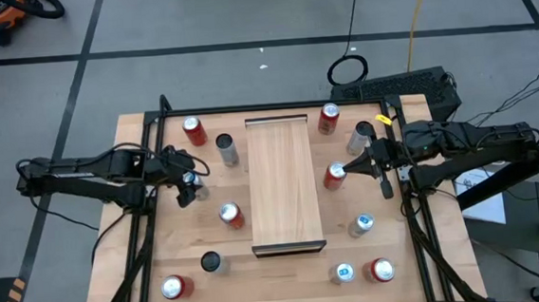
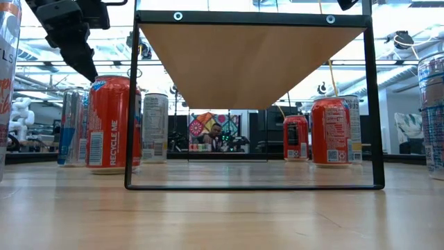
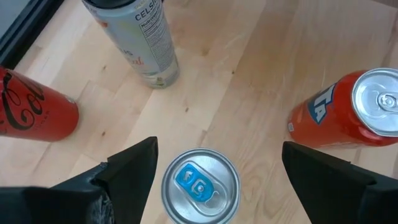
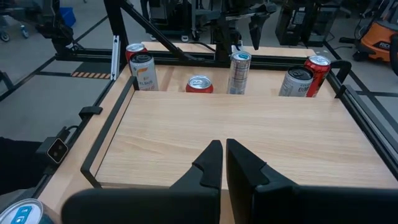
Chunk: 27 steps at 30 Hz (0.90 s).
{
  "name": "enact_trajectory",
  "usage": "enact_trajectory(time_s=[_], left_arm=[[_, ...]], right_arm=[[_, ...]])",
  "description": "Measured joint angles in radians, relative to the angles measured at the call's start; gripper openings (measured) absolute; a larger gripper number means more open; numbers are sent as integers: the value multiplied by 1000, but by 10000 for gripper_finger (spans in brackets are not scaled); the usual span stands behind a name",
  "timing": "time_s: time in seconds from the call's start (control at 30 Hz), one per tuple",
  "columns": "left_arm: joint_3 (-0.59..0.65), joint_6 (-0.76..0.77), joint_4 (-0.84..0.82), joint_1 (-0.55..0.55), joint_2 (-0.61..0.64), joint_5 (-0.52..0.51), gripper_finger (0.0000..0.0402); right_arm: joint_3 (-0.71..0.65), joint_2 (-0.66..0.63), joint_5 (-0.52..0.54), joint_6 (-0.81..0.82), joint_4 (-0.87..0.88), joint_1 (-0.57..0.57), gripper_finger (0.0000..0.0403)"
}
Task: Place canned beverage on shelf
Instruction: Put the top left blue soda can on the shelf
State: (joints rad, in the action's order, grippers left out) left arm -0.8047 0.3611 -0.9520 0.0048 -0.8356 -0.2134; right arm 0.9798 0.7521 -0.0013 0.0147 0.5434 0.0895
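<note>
Both tools are seen over the counter (image 1: 287, 264), one at each side of the shelf (image 1: 284, 183). The left tool (image 1: 188, 185) is held released, its fingers (image 3: 134, 165) spread wide on either side of a slim can with a blue tab (image 3: 200, 185), directly above the can's top; no contact with the can can be made out. That can (image 1: 189, 188) stands upright near the counter's left edge, well apart from the shelf. Just beyond it, an orange can (image 3: 348, 115), a pale Celsius can (image 3: 140, 40) and a red cola can (image 3: 34, 112) are seen standing on the wood.

The right tool (image 1: 358, 167) is clenched shut on nothing, its fingers (image 4: 208, 163) pressed together. It is held well above the shelf's raised top, at the shelf's right long side, just beside a red can (image 1: 335, 174) standing between it and the shelf.

The shelf is a long pale-wood board on a black frame, set in the middle of the counter with a dark strip at its near short end. No can is seen on its top. Further cans are scattered around it: a red one (image 1: 328, 118) near the far right corner, a red one (image 1: 194, 131) near the far left corner, and several along the near edge.
</note>
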Motion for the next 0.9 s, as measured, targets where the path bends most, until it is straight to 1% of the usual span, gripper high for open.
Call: enact_trajectory(time_s=[0.27,0.4,0.53,0.8,0.9], left_arm=[[0,52,-14,0,0,69,347],[0,53,-36,0,0,73,369],[0,40,-38,0,0,47,396],[0,-10,-68,0,0,-41,394],[0,-26,-91,0,-1,-58,394]], right_arm=[[0,0,0,0,1,0,0],[0,0,0,0,14,0,0],[0,0,0,0,17,0,0],[0,0,0,0,16,0,0],[0,0,0,0,16,0,0]])
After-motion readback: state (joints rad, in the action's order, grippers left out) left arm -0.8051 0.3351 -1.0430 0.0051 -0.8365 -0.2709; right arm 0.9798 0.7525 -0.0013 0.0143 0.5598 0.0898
